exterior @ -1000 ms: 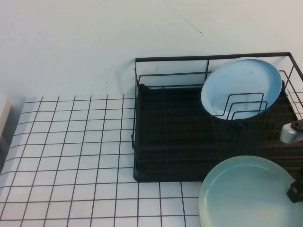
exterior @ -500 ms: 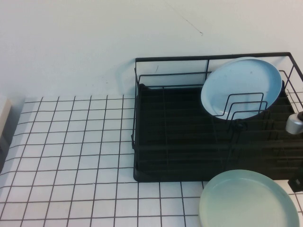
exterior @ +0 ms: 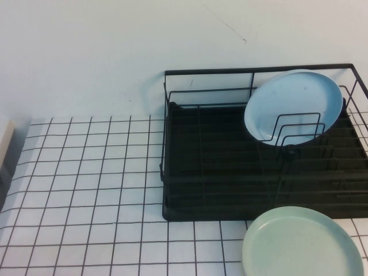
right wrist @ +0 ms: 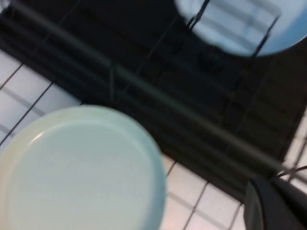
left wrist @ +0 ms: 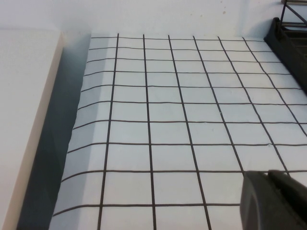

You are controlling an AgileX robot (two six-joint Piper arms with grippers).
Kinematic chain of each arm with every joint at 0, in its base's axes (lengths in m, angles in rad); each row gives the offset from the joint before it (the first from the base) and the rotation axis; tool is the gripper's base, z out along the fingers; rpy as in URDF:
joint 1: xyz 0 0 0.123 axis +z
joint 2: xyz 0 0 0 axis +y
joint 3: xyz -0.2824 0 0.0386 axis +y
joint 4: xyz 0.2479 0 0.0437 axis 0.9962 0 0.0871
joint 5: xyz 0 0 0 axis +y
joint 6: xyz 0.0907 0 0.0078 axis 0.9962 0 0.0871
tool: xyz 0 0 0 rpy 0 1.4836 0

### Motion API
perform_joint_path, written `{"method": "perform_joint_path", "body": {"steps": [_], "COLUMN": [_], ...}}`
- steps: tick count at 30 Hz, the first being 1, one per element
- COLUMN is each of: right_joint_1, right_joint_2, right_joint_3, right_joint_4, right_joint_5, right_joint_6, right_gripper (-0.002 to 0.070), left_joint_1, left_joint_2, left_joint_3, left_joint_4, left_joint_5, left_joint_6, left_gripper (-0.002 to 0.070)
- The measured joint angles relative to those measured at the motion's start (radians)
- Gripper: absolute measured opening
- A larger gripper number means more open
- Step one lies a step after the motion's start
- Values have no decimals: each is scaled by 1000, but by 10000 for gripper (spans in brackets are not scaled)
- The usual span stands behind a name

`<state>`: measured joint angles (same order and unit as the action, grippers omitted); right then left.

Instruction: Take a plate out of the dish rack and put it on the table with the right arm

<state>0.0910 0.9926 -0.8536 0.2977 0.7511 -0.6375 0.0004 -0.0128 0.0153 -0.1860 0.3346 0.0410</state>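
Observation:
The pale mint-green plate (exterior: pixel 303 241) lies flat on the tiled table (exterior: pixel 86 190), just in front of the black wire dish rack (exterior: pixel 207 167), with nothing holding it. The right wrist view also shows the plate (right wrist: pixel 81 167) beside the dish rack (right wrist: pixel 144 57). My right gripper (right wrist: pixel 273 184) is shut and empty, hanging above the table to one side of the plate; the right arm is out of the high view. My left gripper (left wrist: pixel 268 173) hovers shut over the bare table (left wrist: pixel 168 110), far from the plate.
A light blue plate (exterior: pixel 293 106) leans upright in the rack's wire loops at the back right. A beige block (exterior: pixel 4 144) sits at the table's left edge. A white wall stands behind the rack.
The mint plate has come down from the right gripper onto the table. The gripper let go, closed and drew off the right edge of the high view.

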Motion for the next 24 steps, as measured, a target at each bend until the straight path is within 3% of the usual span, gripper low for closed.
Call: {"method": "perform_joint_path", "body": {"steps": [7,24], "right_joint_1": [0,0], "right_joint_2": [-209,-295], "right_joint_3": [164,262], "right_joint_4": [-14,-19], "right_joint_5": [-205,-171], "right_joint_6": [-2,0], "right_gripper": [-1,-2], "left_joint_1": [0,0], "left_joint_2": [0,0], "left_joint_3": [0,0], "left_joint_4": [0,0], "left_joint_5": [0,0], "left_joint_6": [0,0], "left_gripper": [-3,-3]}}
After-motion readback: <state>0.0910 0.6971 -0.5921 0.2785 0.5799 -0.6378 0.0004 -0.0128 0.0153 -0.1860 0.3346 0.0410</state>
